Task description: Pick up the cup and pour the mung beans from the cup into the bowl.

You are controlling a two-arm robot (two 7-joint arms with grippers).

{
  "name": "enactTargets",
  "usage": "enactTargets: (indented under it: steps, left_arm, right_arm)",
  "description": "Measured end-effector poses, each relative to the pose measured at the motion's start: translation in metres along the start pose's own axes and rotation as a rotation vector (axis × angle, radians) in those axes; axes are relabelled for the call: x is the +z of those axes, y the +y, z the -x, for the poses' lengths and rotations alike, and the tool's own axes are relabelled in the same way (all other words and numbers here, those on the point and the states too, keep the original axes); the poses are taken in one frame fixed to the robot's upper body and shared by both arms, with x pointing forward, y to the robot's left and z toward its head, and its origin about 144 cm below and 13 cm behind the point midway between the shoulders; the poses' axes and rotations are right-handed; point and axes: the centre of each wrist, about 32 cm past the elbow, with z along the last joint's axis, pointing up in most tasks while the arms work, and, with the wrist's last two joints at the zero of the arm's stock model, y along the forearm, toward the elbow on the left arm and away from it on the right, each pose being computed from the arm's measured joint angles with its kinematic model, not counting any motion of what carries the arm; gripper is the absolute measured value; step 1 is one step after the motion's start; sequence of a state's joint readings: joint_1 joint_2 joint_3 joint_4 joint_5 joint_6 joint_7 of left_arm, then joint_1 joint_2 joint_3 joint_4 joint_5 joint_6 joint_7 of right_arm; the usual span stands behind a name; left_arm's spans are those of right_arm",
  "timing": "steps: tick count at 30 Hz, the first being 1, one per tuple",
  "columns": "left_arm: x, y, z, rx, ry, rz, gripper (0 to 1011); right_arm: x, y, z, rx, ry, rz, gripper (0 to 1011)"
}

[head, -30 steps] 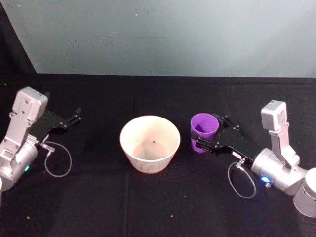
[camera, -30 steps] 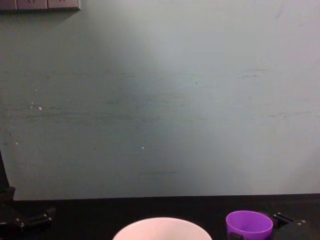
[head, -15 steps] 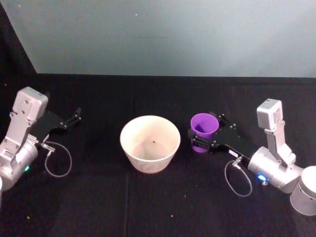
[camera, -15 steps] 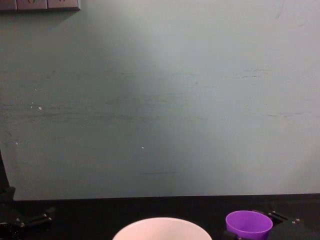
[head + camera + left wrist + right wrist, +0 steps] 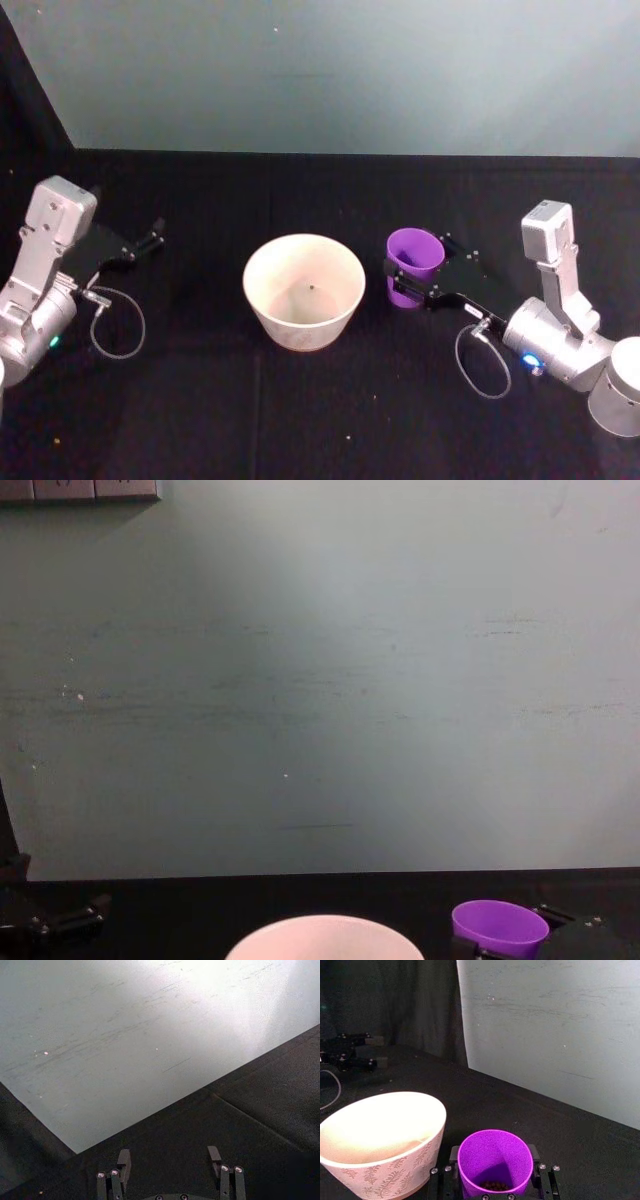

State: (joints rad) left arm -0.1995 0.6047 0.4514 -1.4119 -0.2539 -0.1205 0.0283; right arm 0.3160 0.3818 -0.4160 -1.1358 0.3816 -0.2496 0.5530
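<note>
The purple cup (image 5: 413, 262) stands just right of the pale bowl (image 5: 303, 290) on the black table. My right gripper (image 5: 412, 283) is closing on the cup's lower body, one finger on each side. In the right wrist view the cup (image 5: 492, 1160) sits between the fingers (image 5: 543, 1172), and dark mung beans (image 5: 493, 1186) lie in its bottom. The bowl (image 5: 380, 1135) stands close beside it and has a leaf pattern on its wall. From the chest, the cup's rim (image 5: 498, 927) looks slightly tilted beside the bowl's rim (image 5: 325, 930). My left gripper (image 5: 150, 240) is parked open at the far left, holding nothing (image 5: 169, 1157).
A pale green wall (image 5: 350, 70) closes off the back of the black table (image 5: 300, 420). Loose cable loops hang by each wrist, one on the left (image 5: 115, 325) and one on the right (image 5: 485, 365). One dark speck lies in the bowl's bottom.
The right arm has shifted slightly with the cup, and the cup's rim now looks a little lower and more tilted from the chest. The left arm has not moved.
</note>
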Motion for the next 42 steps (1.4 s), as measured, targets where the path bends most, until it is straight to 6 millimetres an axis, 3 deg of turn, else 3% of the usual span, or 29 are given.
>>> enactTargets:
  steps: [11,25,31,38,42]
  left_arm:
    - [0.000,0.000,0.000,0.000,0.000,0.000,1000]
    - [0.000,0.000,0.000,0.000,0.000,0.000,1000]
    - [0.000,0.000,0.000,0.000,0.000,0.000,1000]
    - [0.000,0.000,0.000,0.000,0.000,0.000,1000]
    - [0.000,0.000,0.000,0.000,0.000,0.000,1000]
  right_arm:
    - [0.006,-0.002,0.001,-0.010,-0.010,-0.010,748]
    - [0.091,-0.027,-0.004,-0.059,-0.056,-0.031,742]
    - [0.136,-0.043,-0.007,-0.074,-0.076,-0.040,742]
    - [0.158,-0.051,-0.008,-0.088,-0.087,-0.032,742]
    - [0.160,-0.052,-0.008,-0.078,-0.079,-0.034,742]
